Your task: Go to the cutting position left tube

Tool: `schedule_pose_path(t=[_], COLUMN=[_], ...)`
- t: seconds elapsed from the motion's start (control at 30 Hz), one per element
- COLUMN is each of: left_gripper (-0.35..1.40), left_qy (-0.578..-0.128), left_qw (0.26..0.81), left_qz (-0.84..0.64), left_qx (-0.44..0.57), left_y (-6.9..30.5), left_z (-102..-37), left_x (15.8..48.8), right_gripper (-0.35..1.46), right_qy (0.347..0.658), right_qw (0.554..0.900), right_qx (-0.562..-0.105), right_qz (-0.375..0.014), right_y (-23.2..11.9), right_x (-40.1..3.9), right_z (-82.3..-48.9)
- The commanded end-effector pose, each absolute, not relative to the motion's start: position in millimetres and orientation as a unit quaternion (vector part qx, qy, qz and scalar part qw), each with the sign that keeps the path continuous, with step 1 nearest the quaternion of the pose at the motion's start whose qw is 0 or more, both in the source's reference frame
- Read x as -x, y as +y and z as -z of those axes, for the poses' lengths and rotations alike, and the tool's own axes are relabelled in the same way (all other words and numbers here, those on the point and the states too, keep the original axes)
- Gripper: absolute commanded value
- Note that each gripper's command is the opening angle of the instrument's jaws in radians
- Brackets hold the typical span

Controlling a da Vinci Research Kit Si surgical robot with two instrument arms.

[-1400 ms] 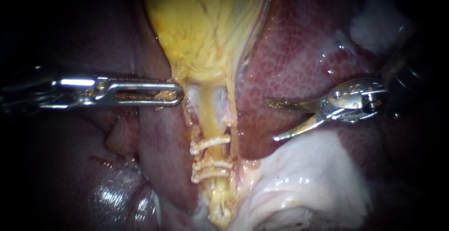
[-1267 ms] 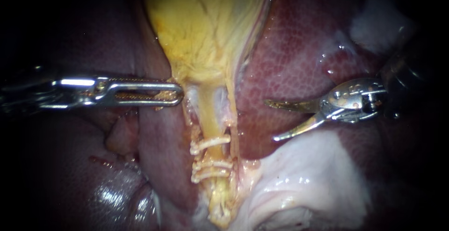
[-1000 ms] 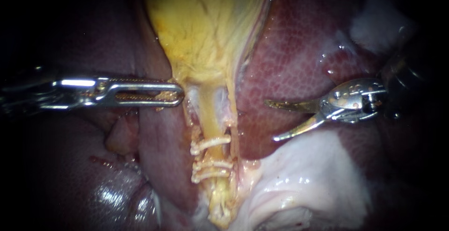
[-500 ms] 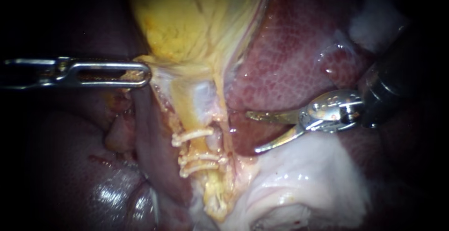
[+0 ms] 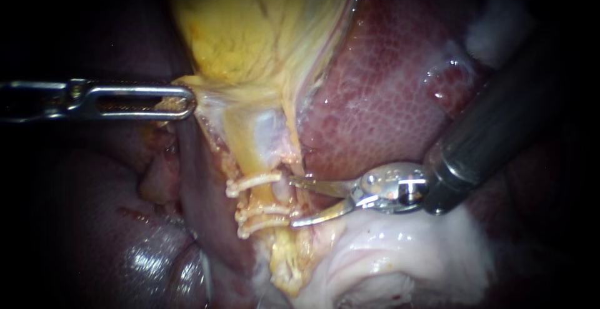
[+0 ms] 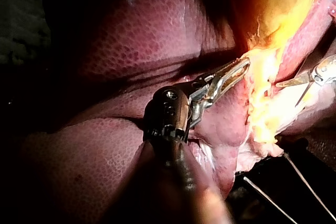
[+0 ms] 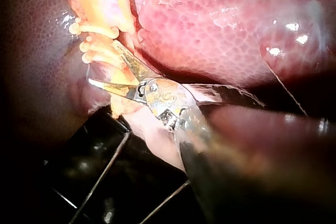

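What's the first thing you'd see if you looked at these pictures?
The big, bright yellow gallbladder fills the top middle of the endoscope view, against the dark red, speckled liver. Below it, three pale white clips cross a thin yellowish tube, and the right instrument, its shiny blade-like jaws open, sits right beside them. The left instrument, silver and slotted, grips the gallbladder's lower edge.

The left tube is a yellow, glistening cord that slants down from the neck of the gallbladder. Pale clips cross it: an upper clip, a short bare stretch, then two lower clips close together.
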State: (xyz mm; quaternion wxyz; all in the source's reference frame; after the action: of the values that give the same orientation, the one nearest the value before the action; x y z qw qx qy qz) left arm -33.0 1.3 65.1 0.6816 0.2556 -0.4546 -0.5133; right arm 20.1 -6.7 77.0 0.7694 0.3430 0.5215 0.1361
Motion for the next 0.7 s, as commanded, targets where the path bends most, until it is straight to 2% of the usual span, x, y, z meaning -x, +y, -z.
schedule_pose_path(t=[0.03,0.37,0.7], left_gripper=[-0.35,-0.35,-0.35], left_qy=[-0.454,-0.455,-0.456], left_qw=[0.681,0.682,0.682], left_qz=[0.514,0.514,0.514], left_qx=[-0.255,-0.251,-0.252], left_y=[1.2,0.6,0.5], left_z=[-64.9,-63.9,-63.7], left_x=[33.0,33.3,33.4], right_gripper=[1.43,1.43,1.43], right_qy=[0.518,0.503,0.503], right_qw=[0.77,0.774,0.769], right_qx=[-0.347,-0.359,-0.375], right_qz=[-0.137,-0.142,-0.126], right_y=[-6.9,-7.3,-7.0], right_x=[-20.3,-21.4,-23.5], right_z=[-77.5,-79.6,-79.8])
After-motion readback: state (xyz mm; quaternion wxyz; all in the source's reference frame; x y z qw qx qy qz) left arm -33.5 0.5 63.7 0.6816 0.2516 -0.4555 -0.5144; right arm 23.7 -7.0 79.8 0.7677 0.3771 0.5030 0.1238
